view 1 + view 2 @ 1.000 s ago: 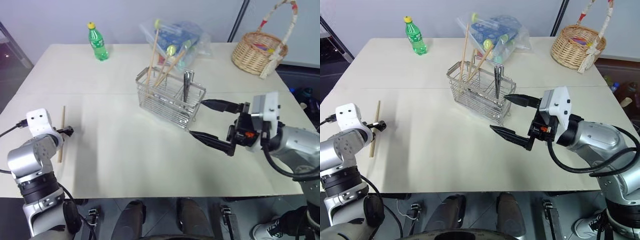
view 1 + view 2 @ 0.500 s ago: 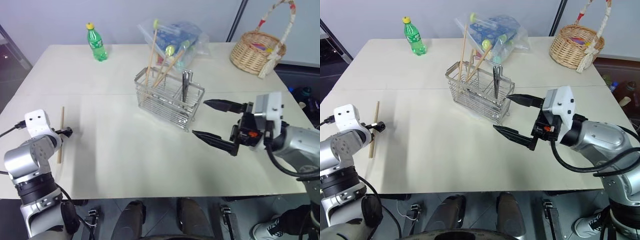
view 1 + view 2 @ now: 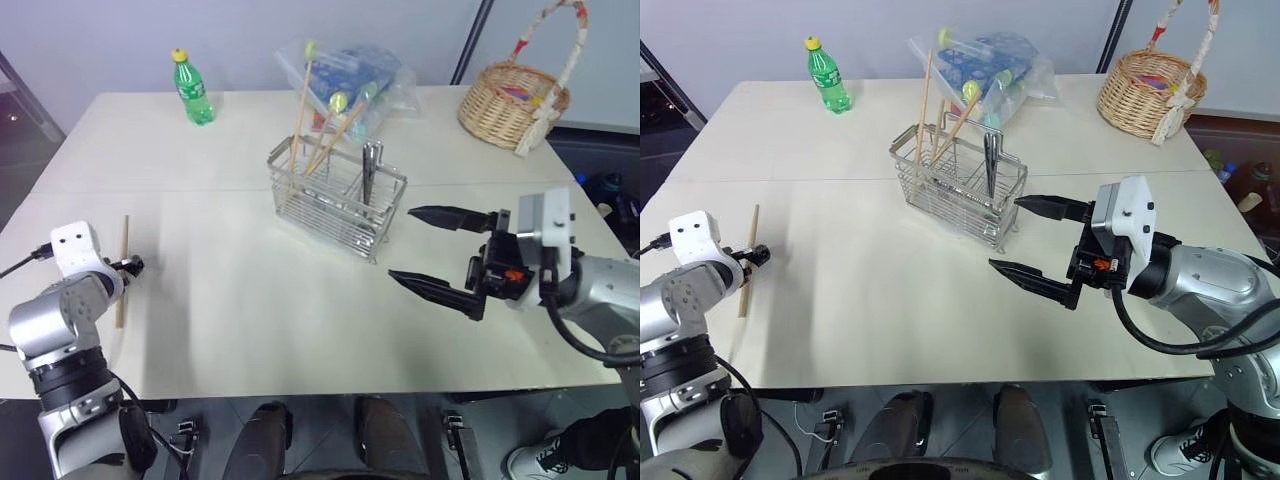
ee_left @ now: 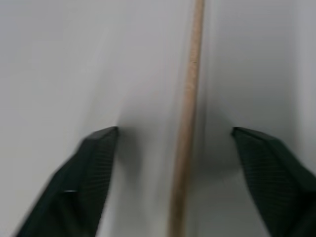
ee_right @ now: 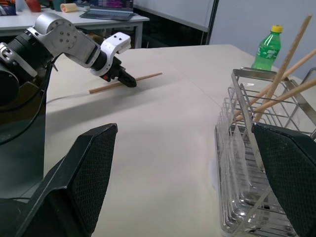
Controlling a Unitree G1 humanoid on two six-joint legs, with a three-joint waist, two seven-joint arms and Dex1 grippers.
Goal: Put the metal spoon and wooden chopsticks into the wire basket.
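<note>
One chopstick left on the desk, basket beyond

A wooden chopstick (image 4: 186, 118) is straddled, ungrasped, by the left gripper (image 4: 175, 143); the right gripper (image 3: 425, 250) is held spread just beside the wire basket (image 3: 335, 200), where the metal spoon (image 3: 371, 170) stands; a green bottle (image 3: 188, 87), plastic bag (image 3: 350, 75) and wicker basket (image 3: 510, 100) are set behind.

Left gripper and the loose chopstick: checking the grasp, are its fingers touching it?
Apart. In the left wrist view the chopstick lies between the fingers, table showing on both sides.
</note>
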